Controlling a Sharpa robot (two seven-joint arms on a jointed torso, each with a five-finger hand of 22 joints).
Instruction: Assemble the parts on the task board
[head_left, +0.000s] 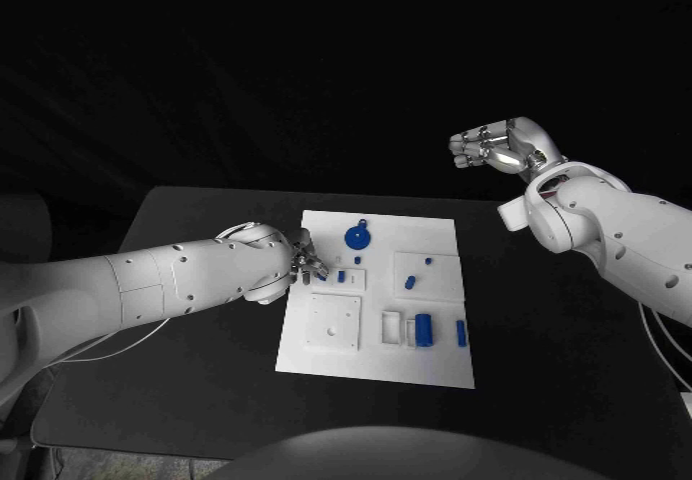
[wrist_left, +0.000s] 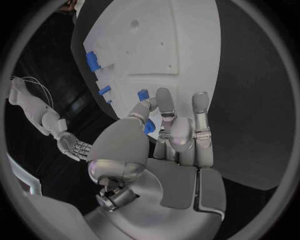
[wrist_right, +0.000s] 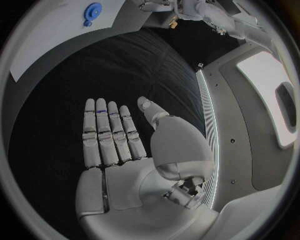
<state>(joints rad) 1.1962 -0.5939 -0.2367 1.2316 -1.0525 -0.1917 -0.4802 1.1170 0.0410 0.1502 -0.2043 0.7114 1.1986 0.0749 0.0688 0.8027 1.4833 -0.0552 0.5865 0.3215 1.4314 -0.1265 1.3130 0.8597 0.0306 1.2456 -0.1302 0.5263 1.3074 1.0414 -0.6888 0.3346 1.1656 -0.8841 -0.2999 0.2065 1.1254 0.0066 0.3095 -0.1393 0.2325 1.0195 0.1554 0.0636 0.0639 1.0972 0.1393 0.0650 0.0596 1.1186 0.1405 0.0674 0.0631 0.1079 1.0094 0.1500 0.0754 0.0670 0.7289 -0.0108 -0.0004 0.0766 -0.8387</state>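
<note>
The white task board (head_left: 378, 350) lies in the middle of the black table. On it are a blue round disc (head_left: 356, 238), two small blue parts (head_left: 340, 277) near its left side, a blue block (head_left: 423, 328) and a blue bar (head_left: 462, 333). My left hand (head_left: 299, 262) is at the board's left edge, fingers stretched over the board (wrist_left: 181, 45). Its thumb tip lies beside a small blue part (wrist_left: 143, 94), and the hand is holding it. My right hand (head_left: 498, 145) is raised beyond the table's far right, its palm (wrist_right: 125, 150) flat and bare.
Two more small blue parts (head_left: 410, 282) sit on a raised white square at the board's right. A white square plate (head_left: 335, 320) and a white slot (head_left: 391, 326) lie in the near half. Bare black table (head_left: 562, 370) surrounds the board.
</note>
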